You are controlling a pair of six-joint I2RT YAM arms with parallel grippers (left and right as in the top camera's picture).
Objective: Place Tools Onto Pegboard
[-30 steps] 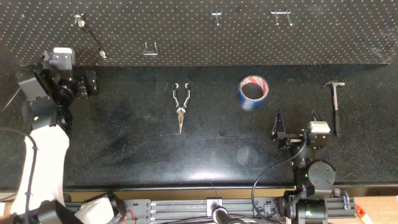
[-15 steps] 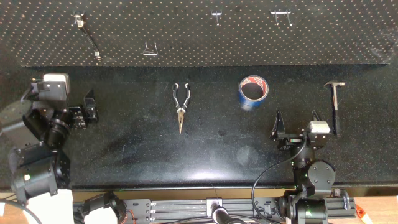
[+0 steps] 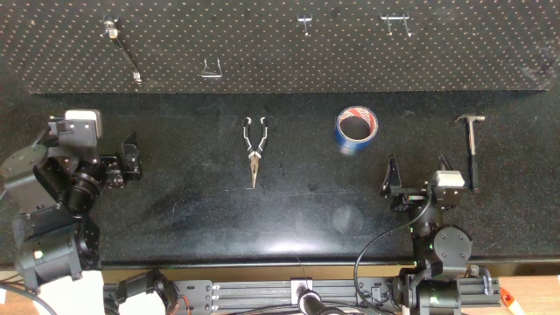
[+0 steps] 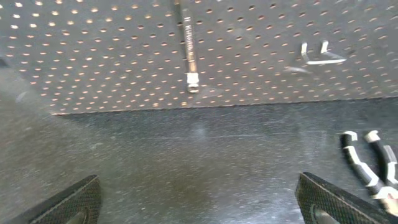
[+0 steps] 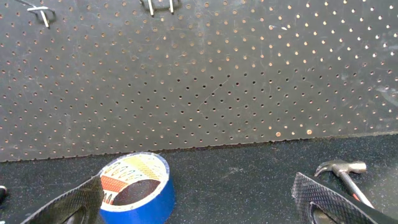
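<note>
I see left gripper (image 3: 129, 159) and right gripper (image 3: 418, 171) jaws wide apart. Slim silver metal wrench (image 3: 123, 50) hangs at black perforated pegboard's (image 3: 262, 35) left edge.

I see a black speckled worktop (image 3: 192, 206) carrying three things in a row: needle-nose pliers with black-and-white handles (image 3: 255, 147) near the middle (tips toward the worktop's front edge), a blue roll of tape (image 3: 356, 129) to their right, and a small metal hammer (image 3: 472, 144) farthest right.
</note>
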